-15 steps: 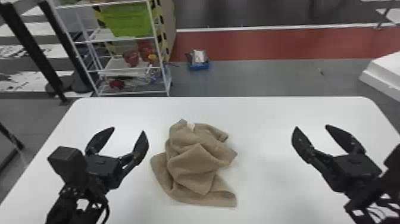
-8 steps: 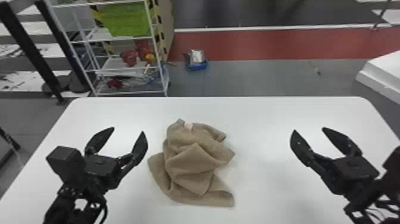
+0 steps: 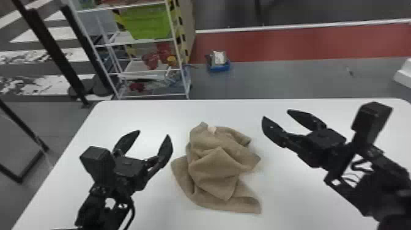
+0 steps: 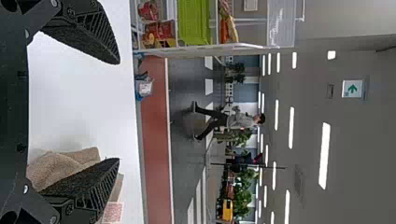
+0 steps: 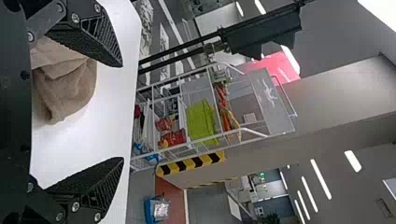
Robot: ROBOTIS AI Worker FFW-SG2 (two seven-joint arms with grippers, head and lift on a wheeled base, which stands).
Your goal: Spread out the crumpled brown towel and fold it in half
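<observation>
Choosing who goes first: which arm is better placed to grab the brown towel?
Left, narrowly: the open left gripper seems close beside the towel on its left; the right gripper, also open, looks farther off on its right.

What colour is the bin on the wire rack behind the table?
Bright lime green; the bin shows best in the head view.

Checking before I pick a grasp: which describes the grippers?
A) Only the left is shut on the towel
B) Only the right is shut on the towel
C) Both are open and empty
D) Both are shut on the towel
C: the left gripper and right gripper each have fingers spread with nothing between them, while the towel lies crumpled on the table.
</observation>
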